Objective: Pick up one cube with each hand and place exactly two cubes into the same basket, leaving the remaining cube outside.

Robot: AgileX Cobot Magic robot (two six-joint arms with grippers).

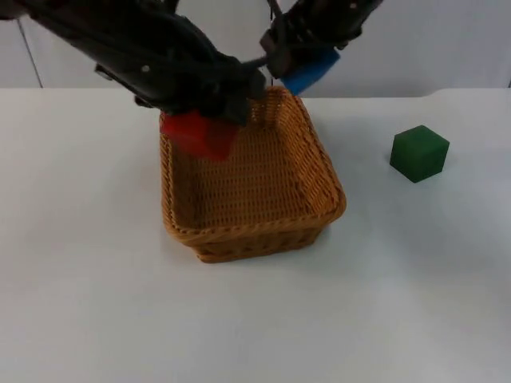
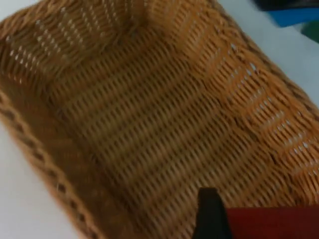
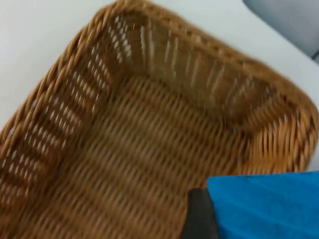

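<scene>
Left claw clamped on the red cube, hanging above the basket at its far-left inner corner; the left wrist view puts woven floor straight below the cube. Right claw gripping the blue cube, over the far rim, barely inside the basket line. Judgement: left can release now; right needs to come forward over the basket floor first or blue may clip the rim. Green cube on the desk, well right of basket, stays out.
</scene>
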